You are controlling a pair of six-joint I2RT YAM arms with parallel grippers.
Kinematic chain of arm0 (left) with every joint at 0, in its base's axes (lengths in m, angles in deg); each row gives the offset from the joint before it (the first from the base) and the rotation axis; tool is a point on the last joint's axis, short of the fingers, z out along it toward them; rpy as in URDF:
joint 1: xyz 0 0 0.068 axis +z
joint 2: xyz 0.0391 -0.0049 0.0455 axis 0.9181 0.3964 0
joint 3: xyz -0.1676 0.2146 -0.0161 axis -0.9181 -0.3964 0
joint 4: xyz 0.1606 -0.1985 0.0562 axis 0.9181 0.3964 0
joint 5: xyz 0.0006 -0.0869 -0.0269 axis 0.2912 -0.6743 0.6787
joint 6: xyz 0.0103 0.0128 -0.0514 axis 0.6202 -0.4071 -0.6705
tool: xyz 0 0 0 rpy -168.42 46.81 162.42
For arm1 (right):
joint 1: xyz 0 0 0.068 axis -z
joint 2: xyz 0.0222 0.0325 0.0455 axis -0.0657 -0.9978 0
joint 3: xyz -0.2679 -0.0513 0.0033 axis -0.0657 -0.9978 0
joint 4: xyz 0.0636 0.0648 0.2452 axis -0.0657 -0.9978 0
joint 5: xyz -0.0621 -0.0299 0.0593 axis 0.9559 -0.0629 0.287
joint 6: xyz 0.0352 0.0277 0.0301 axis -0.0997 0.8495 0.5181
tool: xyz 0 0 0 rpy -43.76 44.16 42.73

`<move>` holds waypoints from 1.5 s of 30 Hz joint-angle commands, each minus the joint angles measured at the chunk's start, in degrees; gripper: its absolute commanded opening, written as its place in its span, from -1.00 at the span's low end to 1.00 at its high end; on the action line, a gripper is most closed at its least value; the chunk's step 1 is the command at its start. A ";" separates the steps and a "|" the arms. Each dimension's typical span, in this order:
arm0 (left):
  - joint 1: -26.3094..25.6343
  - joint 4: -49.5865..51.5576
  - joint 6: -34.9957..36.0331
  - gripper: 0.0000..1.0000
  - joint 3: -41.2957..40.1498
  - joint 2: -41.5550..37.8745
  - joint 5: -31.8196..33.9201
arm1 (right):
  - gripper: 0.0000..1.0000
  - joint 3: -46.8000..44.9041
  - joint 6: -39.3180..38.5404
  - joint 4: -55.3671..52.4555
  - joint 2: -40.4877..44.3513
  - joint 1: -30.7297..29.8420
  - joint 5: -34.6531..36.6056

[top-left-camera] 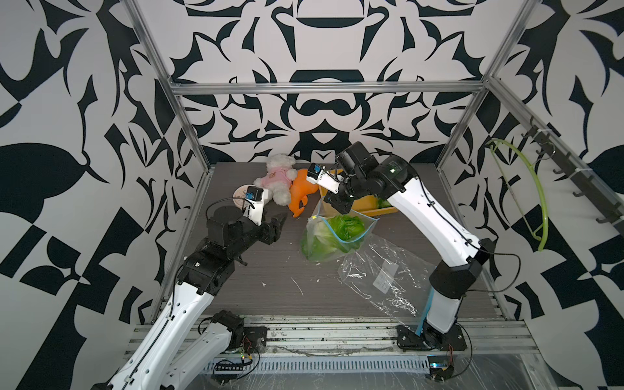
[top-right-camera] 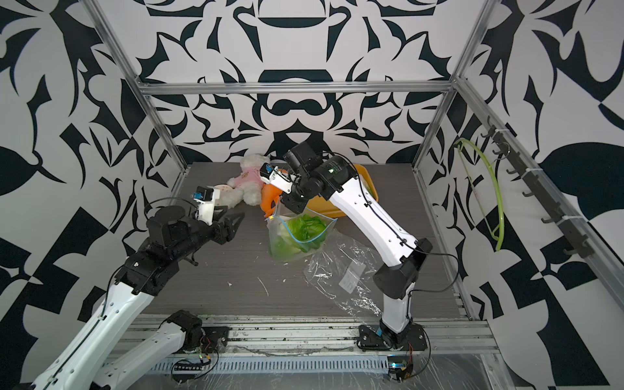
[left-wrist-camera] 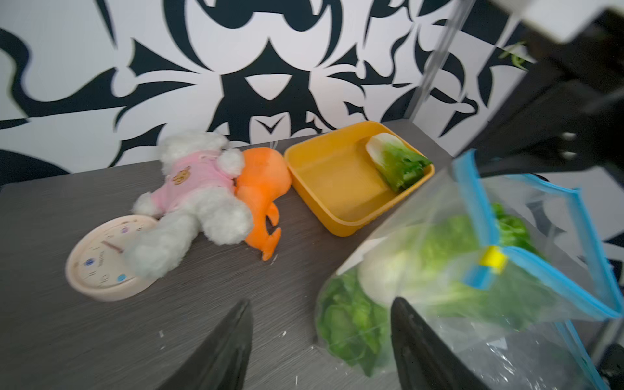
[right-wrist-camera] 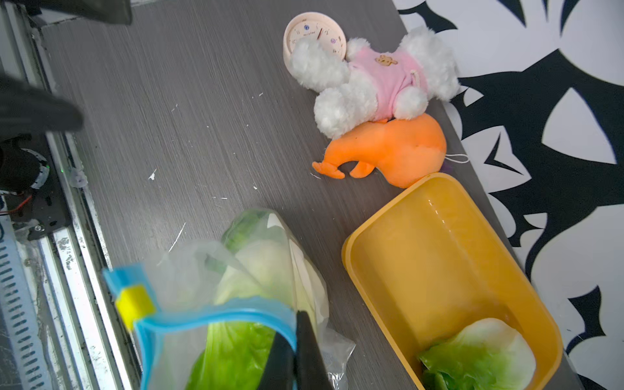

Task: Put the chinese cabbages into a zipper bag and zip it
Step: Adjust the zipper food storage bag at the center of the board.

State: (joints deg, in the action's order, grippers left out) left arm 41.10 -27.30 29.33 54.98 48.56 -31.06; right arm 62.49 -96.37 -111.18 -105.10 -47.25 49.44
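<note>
On the table (top-left-camera: 270, 270), the bag (top-left-camera: 337, 236) is kept upright and open-mouthed by the right claw (right-wrist-camera: 295, 337), clamped on its rim. In the tray (left-wrist-camera: 341, 229) one cabbage (left-wrist-camera: 398, 162) is left; two cabbages (top-left-camera: 346, 228) are bagged. The left claw (left-wrist-camera: 320, 304) is spread, empty.

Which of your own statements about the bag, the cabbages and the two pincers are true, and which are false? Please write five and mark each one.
1. The right pincer is shut on the blue rim of the zipper bag. True.
2. The left pincer also grips the bag. False: it is open and holds nothing.
3. The yellow container is empty. False: one Chinese cabbage lies in it.
4. The bag is zipped shut. False: its mouth is open, with the yellow slider at one end.
5. A leg of the white plush toy lies over the clock. True.
</note>
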 commanded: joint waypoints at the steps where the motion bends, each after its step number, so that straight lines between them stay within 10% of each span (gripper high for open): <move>1: 0.06 -7.89 3.98 0.30 -3.11 -1.68 -12.28 | -1.00 -0.18 -1.16 3.26 1.58 -0.02 -1.53; 25: -1.68 -21.35 12.46 0.01 -8.68 8.05 -18.12 | -1.00 3.20 -0.95 3.08 0.16 0.32 -5.46; 39: -1.70 -27.07 12.90 -1.00 -8.67 13.52 -20.46 | -1.00 -2.95 0.24 6.25 3.81 0.51 -6.22; 45: -1.70 -26.01 12.59 -1.00 -7.90 12.78 -19.57 | -0.73 -7.83 1.51 8.76 8.87 1.50 -5.89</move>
State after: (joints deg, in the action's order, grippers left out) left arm 39.51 -52.17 42.00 46.88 62.42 -50.25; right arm 55.52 -95.98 -105.63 -101.15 -46.16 44.37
